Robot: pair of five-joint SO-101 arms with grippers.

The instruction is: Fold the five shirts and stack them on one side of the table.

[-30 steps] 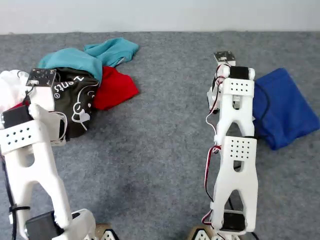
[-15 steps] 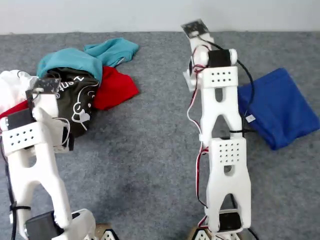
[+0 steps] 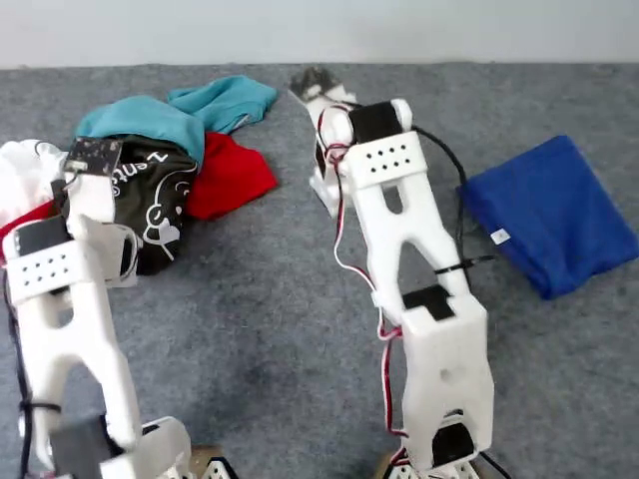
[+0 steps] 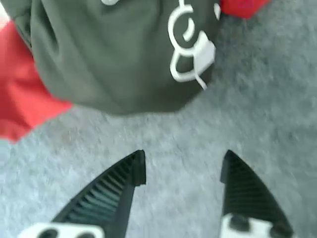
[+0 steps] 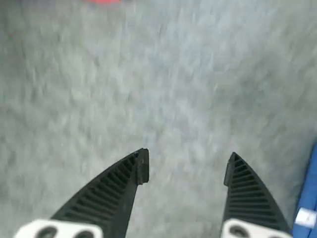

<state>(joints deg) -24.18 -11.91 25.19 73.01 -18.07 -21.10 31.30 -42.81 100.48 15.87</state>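
**Count.** Five shirts lie on the grey counter (image 3: 280, 299). Four are unfolded in one heap: teal shirt (image 3: 150, 115), black shirt (image 3: 160, 195), red shirt (image 3: 232, 175) and white shirt (image 3: 20, 170). The fifth, the blue shirt (image 3: 554, 215), lies folded, well apart from the heap. There are two arms with one hand each.

**Markings.** The black shirt carries a white print (image 4: 190, 44) of line figures and letters. The blue shirt carries one small white label (image 3: 499, 237), too small to make out.

**Left hand** (image 4: 184, 161). The fingers are spread wide and hold nothing. The hem of the black shirt lies just ahead of the fingertips, with red cloth on either side of it.

**Right hand** (image 5: 187, 157). The fingers are spread wide and empty over bare counter. The blue shirt and its label lie just outside one finger. Red cloth lies well ahead of the fingertips.
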